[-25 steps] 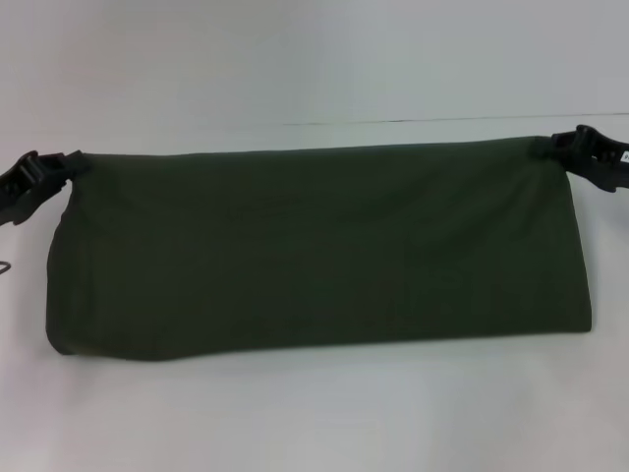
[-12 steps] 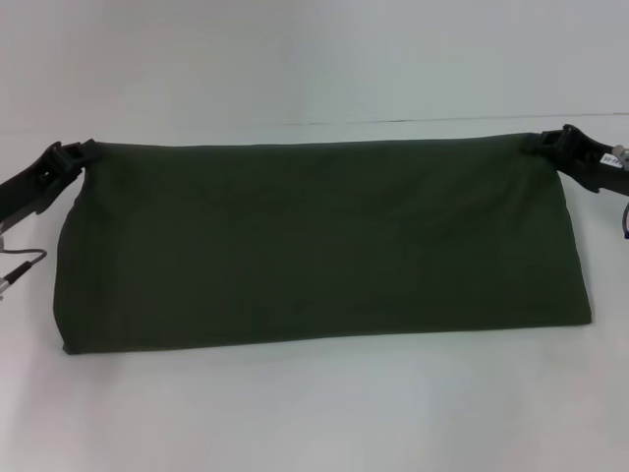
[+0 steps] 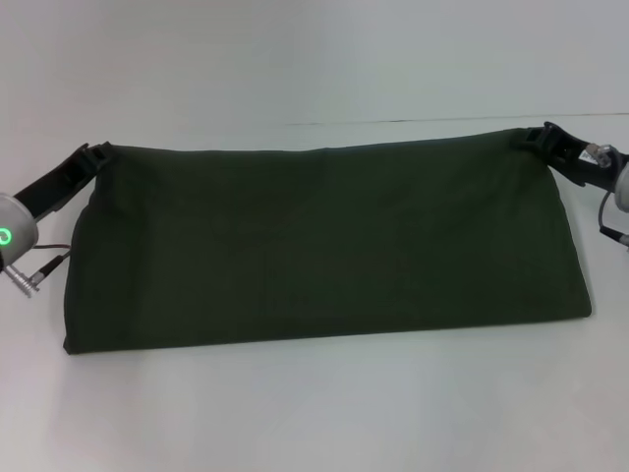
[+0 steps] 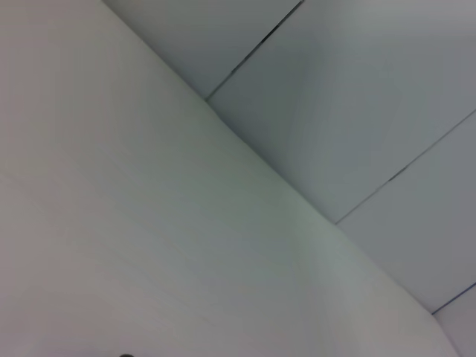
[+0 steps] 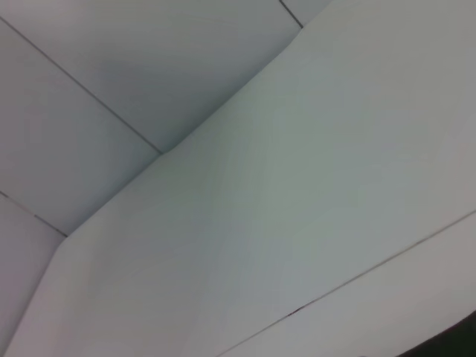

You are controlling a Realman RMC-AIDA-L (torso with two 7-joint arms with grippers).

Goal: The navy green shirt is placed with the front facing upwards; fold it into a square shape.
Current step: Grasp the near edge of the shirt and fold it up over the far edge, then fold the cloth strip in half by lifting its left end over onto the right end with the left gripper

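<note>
The navy green shirt (image 3: 324,246) lies across the middle of the white bench (image 3: 314,413) as a wide, plain dark green band, folded over so that no print shows. Its near edge rests flat toward the bench's front edge, and its far edge runs as a taut line toward the back, pulled out to a point at each far corner.

The left end effector (image 3: 90,155) is closed on the far left corner of the cloth, the right end effector (image 3: 539,138) on the far right corner; each pinches the fabric between its fingers, with the arms reaching in from the bench's left and right sides. The wrist views show mostly bare bench surface and wall panels, with a bit of the dark cloth in the right one's bottom right corner.

The step in hand looks like carrying the gripped edge over to lay or straighten a fold. To do it well, both arms should travel together at the same height and pace, so the far edge stays straight and parallel to the near one. Tension should be just enough to keep the cloth smooth without dragging the near edge across the bench. The corners should be set down squarely before letting go; an uneven release could leave a skewed or wrinkled layer.
</note>
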